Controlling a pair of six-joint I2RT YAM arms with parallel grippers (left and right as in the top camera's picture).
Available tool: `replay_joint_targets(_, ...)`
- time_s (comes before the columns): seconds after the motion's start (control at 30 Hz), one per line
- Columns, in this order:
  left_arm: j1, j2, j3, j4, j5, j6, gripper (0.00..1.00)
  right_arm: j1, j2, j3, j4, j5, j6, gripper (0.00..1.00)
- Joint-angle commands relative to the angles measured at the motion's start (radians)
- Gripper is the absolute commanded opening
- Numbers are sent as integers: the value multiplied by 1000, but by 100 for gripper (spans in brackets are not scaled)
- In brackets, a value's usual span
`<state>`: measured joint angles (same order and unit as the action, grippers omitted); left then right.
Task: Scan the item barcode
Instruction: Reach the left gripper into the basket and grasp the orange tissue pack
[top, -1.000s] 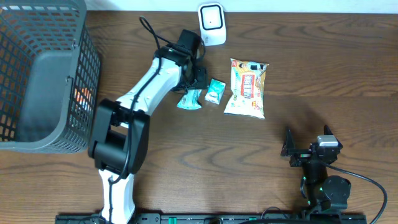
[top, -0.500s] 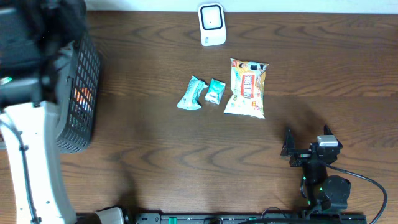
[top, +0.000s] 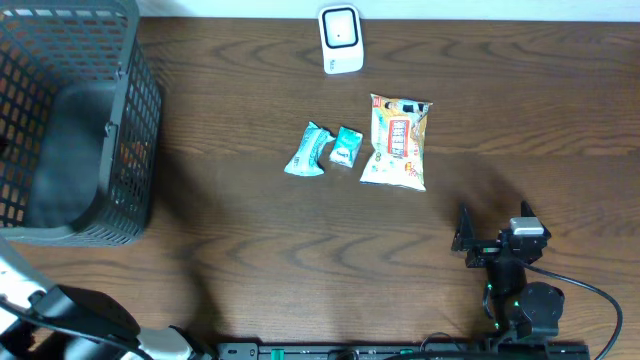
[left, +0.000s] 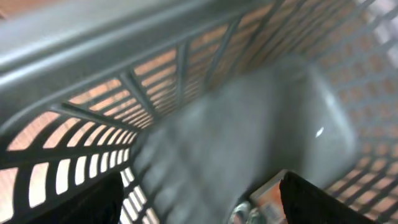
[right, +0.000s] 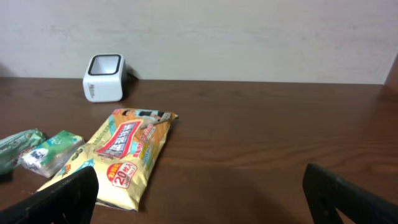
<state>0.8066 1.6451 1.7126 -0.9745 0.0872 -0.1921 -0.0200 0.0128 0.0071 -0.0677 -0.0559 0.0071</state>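
We see a dark wood-grain tabletop (top: 250, 230). A grey plastic lattice basket (top: 140, 100) sits at its left with something orange inside. The glossy yellow snack pouch (top: 398, 140) lies flat, just right of two crinkled teal wrappers (top: 307, 150). The rounded white scanner (top: 341, 40) is behind them. Left hand (left: 202, 186) hangs over the basket, fingers spread. Right hand (right: 199, 180) sits low, jaws wide apart.

Basket (top: 143, 112) cut off at left, orange item (left: 271, 194) inside blurred
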Motion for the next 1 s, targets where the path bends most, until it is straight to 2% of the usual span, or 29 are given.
replay_joint_targets(0.0,0,54,-6,-27,2,158,81,9,-3,-2,-3,-6,7,99)
replay_joint_targets(0.13,-1,99,-6,-26,115,133,81,9,-3,-2,-3,-6,7,99)
replay_joint_targets(0.27,-1,134,-6,0,290,-24,81,9,-3,-2,-4,-6,7,99)
replay_joint_targets(0.37,-11,154,-7,33,432,-18,81,9,-3,-2,-4,-6,7,99)
replay_joint_targets(0.53,-77,156,-7,78,423,12,81,9,-3,-2,-4,-6,7,99)
replay_joint_targets(0.7,-184,168,-7,81,214,11,81,9,-3,-2,-4,-6,7,99)
replay_joint_targets(0.97,-269,303,-7,24,207,15,81,9,-3,-2,-4,-6,7,99)
